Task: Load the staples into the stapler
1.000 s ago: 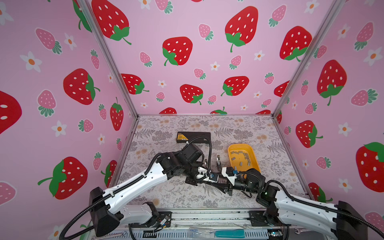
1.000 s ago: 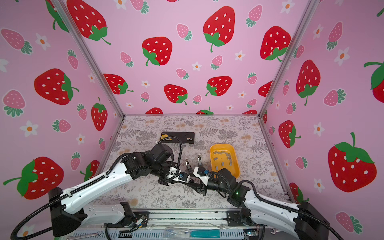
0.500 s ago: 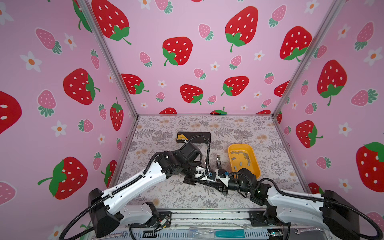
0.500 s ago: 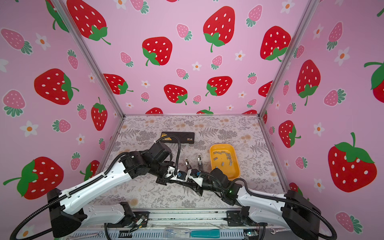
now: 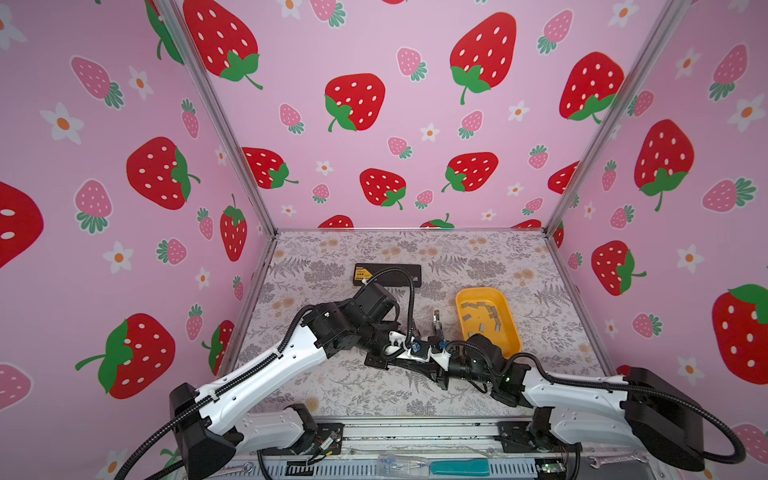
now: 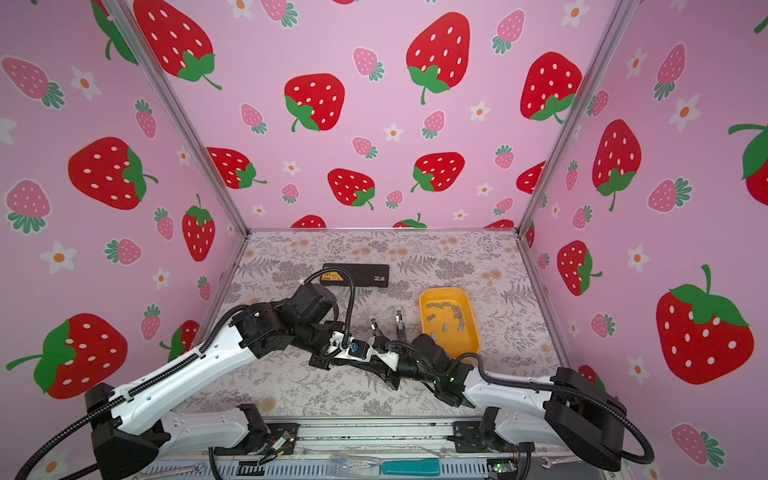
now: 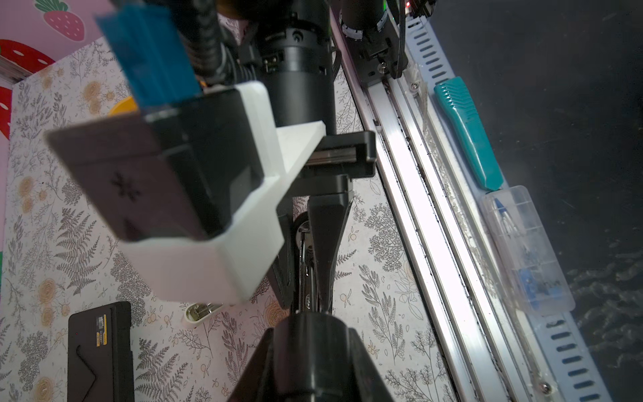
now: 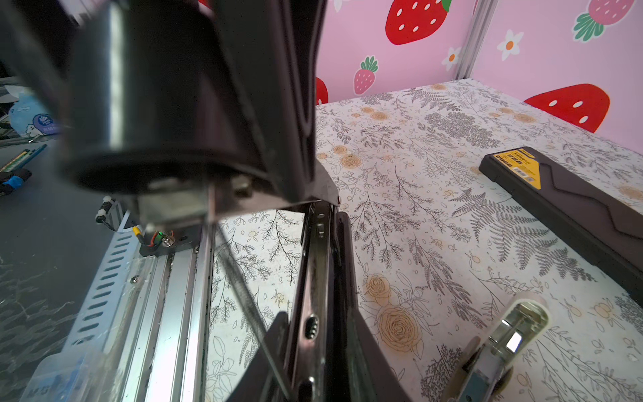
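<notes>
A long black-and-chrome stapler (image 8: 313, 264) hangs low over the front middle of the table, held by both grippers. My left gripper (image 5: 409, 365) is shut on one end of it and my right gripper (image 5: 432, 372) on the other. In the left wrist view, the right gripper's fingers (image 7: 327, 236) pinch the chrome channel of the stapler (image 7: 306, 271). The staples (image 5: 484, 318) are short grey strips scattered in a yellow tray (image 5: 461, 299) at the right, and they show in both top views (image 6: 446, 318). Neither gripper carries any.
Two small whitish staplers (image 6: 374, 324) (image 6: 399, 322) stand just behind the grippers; one shows in the right wrist view (image 8: 504, 344). A flat black case (image 5: 386, 275) lies at the back. The aluminium rail (image 7: 417, 209) runs along the front edge, with a teal tool (image 5: 457, 469) beyond it.
My right arm has reached further left toward the left gripper, and its jaws have narrowed onto the stapler. The left arm has barely moved.
</notes>
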You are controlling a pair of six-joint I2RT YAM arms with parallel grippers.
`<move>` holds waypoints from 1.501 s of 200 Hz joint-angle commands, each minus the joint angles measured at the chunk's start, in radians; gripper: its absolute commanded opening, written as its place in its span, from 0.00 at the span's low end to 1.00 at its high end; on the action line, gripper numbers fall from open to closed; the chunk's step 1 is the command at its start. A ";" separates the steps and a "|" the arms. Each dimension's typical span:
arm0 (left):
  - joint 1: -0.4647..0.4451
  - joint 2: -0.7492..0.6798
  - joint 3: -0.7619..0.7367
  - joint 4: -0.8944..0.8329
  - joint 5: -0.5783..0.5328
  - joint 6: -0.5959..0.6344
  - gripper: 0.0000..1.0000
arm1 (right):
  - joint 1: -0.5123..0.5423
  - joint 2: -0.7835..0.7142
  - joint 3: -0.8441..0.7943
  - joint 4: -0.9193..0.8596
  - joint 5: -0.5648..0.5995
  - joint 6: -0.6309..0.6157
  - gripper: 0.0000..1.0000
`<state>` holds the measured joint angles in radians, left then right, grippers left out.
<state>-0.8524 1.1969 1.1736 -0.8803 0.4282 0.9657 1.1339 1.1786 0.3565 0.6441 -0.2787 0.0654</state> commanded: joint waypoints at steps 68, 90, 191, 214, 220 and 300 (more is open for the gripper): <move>0.042 -0.055 0.061 0.058 0.150 0.026 0.00 | 0.012 0.041 0.013 0.035 0.045 -0.013 0.15; 0.077 -0.074 0.054 0.072 0.187 0.020 0.00 | 0.012 0.043 0.008 0.047 0.046 -0.013 0.08; 0.336 -0.134 0.021 0.160 0.385 -0.005 0.00 | 0.010 -0.037 -0.064 0.148 0.026 -0.001 0.00; 0.362 -0.132 0.017 0.180 0.411 -0.015 0.00 | 0.010 -0.063 -0.080 0.171 0.007 0.010 0.00; 0.367 -0.133 0.017 0.182 0.416 -0.016 0.00 | 0.010 -0.070 -0.084 0.177 0.003 0.013 0.00; 0.491 -0.157 -0.037 0.315 0.542 -0.085 0.00 | 0.010 -0.224 -0.163 0.251 0.078 0.076 0.00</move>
<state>-0.4286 1.0542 1.1244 -0.7685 0.9852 0.8875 1.1412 1.0241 0.2298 0.8303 -0.2409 0.0753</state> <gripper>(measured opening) 0.312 0.186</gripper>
